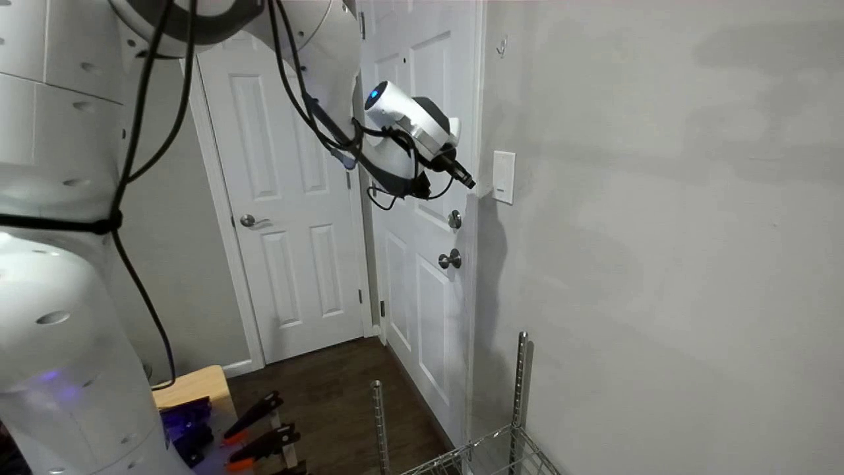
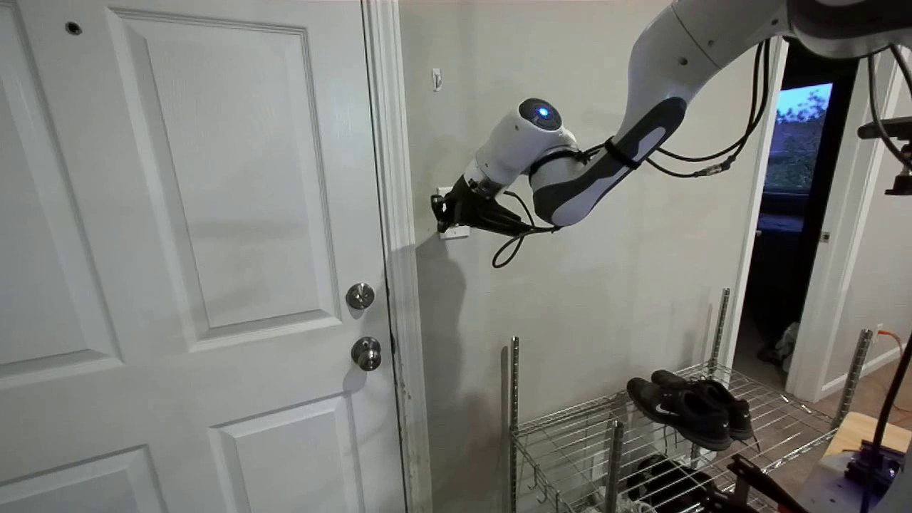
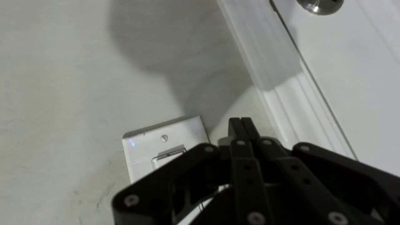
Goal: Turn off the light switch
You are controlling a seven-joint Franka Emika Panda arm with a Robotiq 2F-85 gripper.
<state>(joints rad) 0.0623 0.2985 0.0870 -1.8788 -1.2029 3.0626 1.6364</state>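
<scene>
In an exterior view your gripper [image 1: 469, 183] shows just left of the light switch [image 1: 504, 177], a narrow gap visible between it and the plate [image 1: 504, 163], which stands upright on the gray wall [image 1: 659, 264]; the gripper's end sits slightly lower than the plate's middle. Your arm [image 1: 336, 72] comes in from the top left, reaches across a white door [image 1: 412, 297] with a round knob [image 1: 450, 259], and bends at the wrist so that the gripper slants down and right toward the wall. In an exterior view the arm enters from the top right, drops to a low bend, and the wrist section with the blue light [image 2: 543, 112] on top leans down and left into the gripper, which crosses in front of the light switch and hides its middle, leaving the upper and lower ends of the plate in sight. A wire rack [image 2: 514, 399] stands below, 2 black shoes [image 2: 691, 406] on its shelf. In the wrist view your 2 fingers [image 3: 235, 129] lie flat against each other, and you have hold of nothing. The light switch is low and left of their ends in this picture, partly covered by the gripper; you can see a screw [image 3: 164, 138] and 1 end of the rocker [image 3: 165, 160]. The fingers end over wall between the plate and the door trim [image 3: 293, 103], and you cannot tell whether they touch it
</scene>
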